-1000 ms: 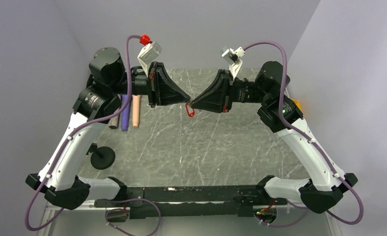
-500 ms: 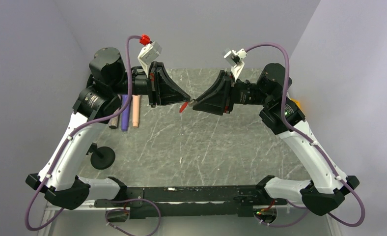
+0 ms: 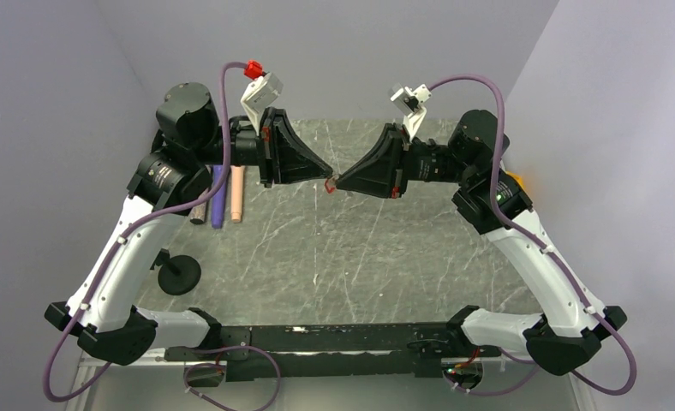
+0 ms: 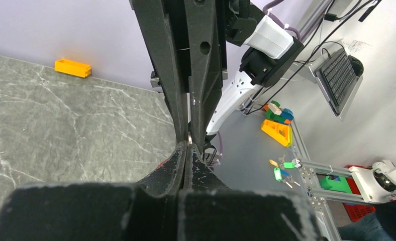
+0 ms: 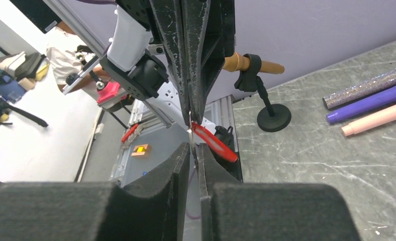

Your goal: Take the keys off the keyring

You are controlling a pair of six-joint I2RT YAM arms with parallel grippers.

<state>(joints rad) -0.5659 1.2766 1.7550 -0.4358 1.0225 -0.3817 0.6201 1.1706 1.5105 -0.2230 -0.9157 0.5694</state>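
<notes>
My two grippers meet tip to tip above the far middle of the table. The left gripper is shut, with a thin sliver of metal pinched at its tips. The right gripper is slightly open, closing on a thin metal piece of the keyring. The small red tag sticks out beside the right fingertips. It shows from above as a red speck between the two tips, and as a sliver in the left wrist view. I cannot tell whether either metal piece is ring or key.
Three sticks lie at the far left: glittery, purple and pink. A black round-based stand sits at the near left. A yellow-orange box lies by the far right wall.
The red tag hung down below the tips, then swung left, and now sits tucked between them. The right gripper has tilted slightly. The left gripper stays shut; the right is slightly open and closing.
</notes>
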